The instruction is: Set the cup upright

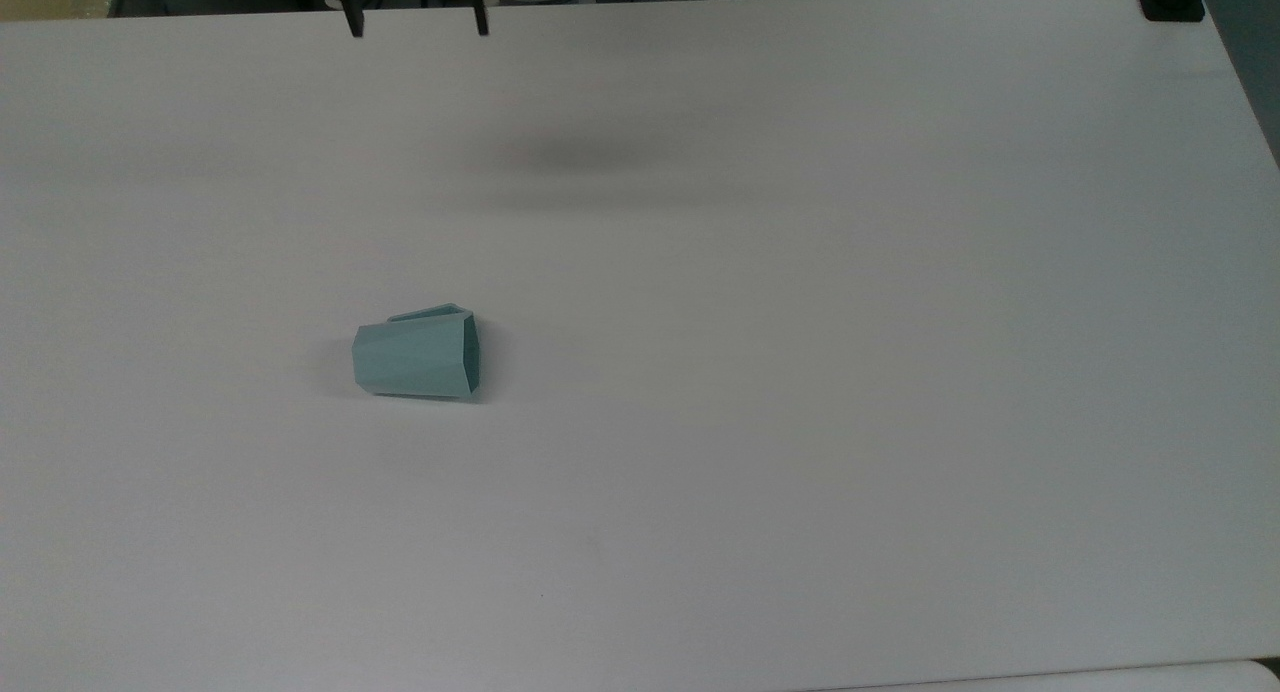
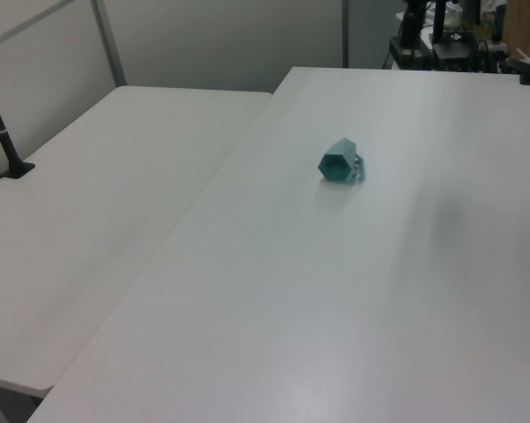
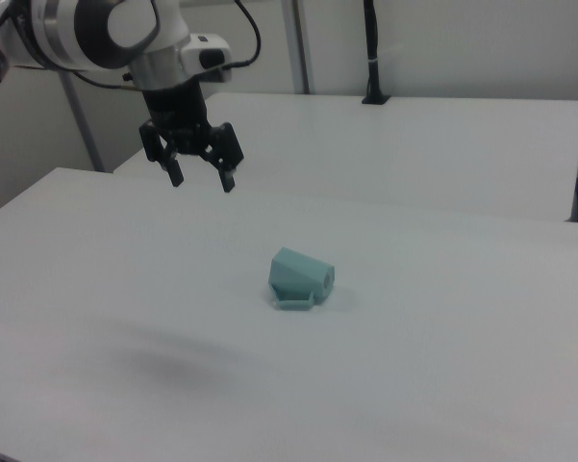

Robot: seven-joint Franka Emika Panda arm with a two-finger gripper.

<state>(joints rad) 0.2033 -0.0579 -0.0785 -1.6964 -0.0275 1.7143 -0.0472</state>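
Cup (image 1: 417,357) on its side, that pale teal faceted one, lying on the white table (image 1: 800,372) with its mouth toward the top view's right and its handle (image 3: 293,302) flat on the surface. Up above, well apart from it, the gripper (image 3: 201,178) hangs with fingers (image 3: 176,174) spread wide, grasping nothing, touching nothing.

**Arm up, jaws spread**

Gripper (image 3: 201,179) hangs in the air, pointing down, jaws spread wide with nothing between them. White arm with dark joint bands reaches in from the right view's upper left, wrist bent downward, black cable looping off it. In the top view, the two dark fingertips (image 1: 354,24) poke in at the upper edge, well apart.
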